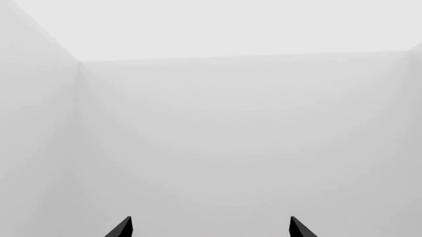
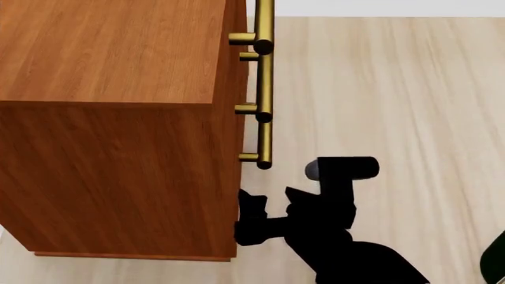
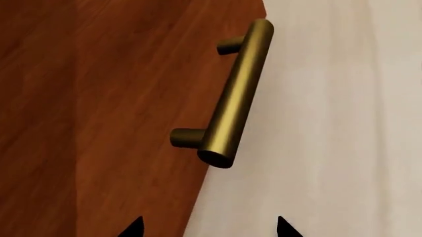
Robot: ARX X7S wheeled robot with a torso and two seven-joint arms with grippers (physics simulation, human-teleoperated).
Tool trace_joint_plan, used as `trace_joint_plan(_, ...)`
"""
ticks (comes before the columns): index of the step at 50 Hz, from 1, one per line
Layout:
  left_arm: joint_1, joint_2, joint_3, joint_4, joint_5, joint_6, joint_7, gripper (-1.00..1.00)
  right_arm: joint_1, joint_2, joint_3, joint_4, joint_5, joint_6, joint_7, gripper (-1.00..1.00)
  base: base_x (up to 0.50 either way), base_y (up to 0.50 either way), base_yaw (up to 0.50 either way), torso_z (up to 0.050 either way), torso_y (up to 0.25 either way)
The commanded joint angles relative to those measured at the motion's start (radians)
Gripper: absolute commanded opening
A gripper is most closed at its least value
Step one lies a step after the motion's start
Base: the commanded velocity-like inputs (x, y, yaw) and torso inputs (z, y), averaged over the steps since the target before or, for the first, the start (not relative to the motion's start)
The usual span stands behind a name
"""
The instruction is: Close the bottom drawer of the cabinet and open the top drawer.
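We look down from the head and see the cabinet (image 2: 118,118), a big reddish-brown wooden box that fills the left side of the view and stands on a pale wooden table (image 2: 394,89). Three brass bar handles stick out from its front edge, one after another. The top one (image 2: 264,23) belongs to the top drawer, and the lowest one (image 2: 264,145) belongs to the bottom drawer. All three drawer fronts seem to sit flat with the cabinet (the front face is seen edge-on, so we cannot be sure).

Our right gripper (image 2: 268,207) is black and sits just beside the cabinet's front, a little below the lowest handle. Its fingers (image 2: 252,204) are spread apart and hold nothing. One fingertip is right at the cabinet's front edge.

In the right wrist view, a brass handle (image 3: 234,96) shows close up against the brown wood, with the two dark fingertips (image 3: 135,227) apart below it.

In the left wrist view, the left gripper (image 1: 211,229) points at plain white walls. Its fingertips are spread wide and hold nothing.
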Motion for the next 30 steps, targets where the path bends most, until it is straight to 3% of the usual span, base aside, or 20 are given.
trace_joint_plan(1, -0.004, 0.001, 0.005, -0.007, 0.0, 0.006, -0.001, 1.0, -0.011, -0.042, -0.018, -0.022, 0.008, 0.011, -0.025, 1.0, 0.01, 0.0, 0.01, 0.0, 0.0)
trace_joint_plan(30, -0.006, 0.014, 0.026, -0.015, -0.004, 0.024, -0.006, 1.0, -0.258, 0.121, 0.1, -0.588, 0.152, 0.155, 0.168, 1.0, 0.0, 0.0, 0.0, 0.0, 0.0)
